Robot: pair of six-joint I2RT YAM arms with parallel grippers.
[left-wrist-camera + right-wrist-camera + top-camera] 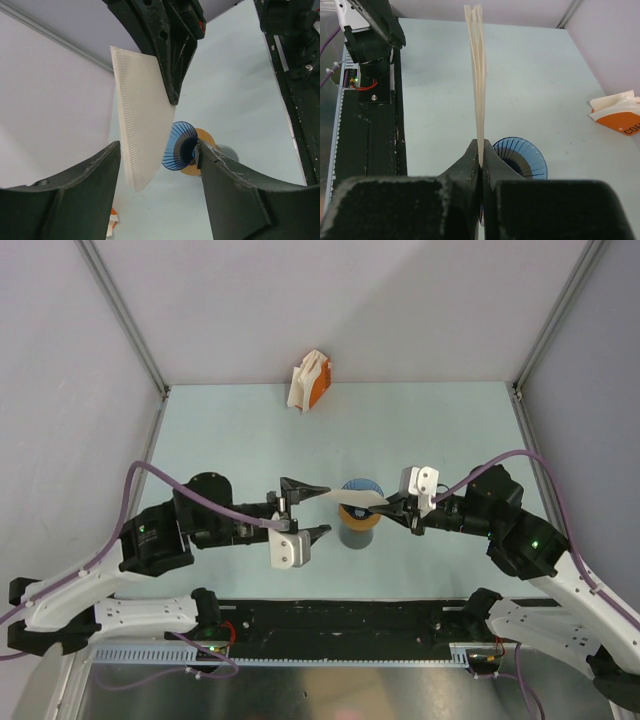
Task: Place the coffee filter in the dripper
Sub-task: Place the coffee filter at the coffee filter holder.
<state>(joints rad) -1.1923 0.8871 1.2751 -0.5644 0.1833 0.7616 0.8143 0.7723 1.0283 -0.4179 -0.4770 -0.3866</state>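
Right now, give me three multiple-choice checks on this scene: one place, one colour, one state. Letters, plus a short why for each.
1. Where does the orange-and-white pack lie?
A) at the far edge of the table
B) between the arm bases
C) on top of the dripper

2. What colour is the dripper?
A) orange
B) blue
C) white

3. What state is the right gripper in?
A) open and empty
B) shut on the coffee filter
C) shut on the dripper

Answers:
1 A: the pack sits by the back wall, beyond both arms.
2 B: a ribbed blue cone shows in every view.
3 B: its fingers pinch the flat filter's edge above the dripper, and the left gripper stands open beside it.
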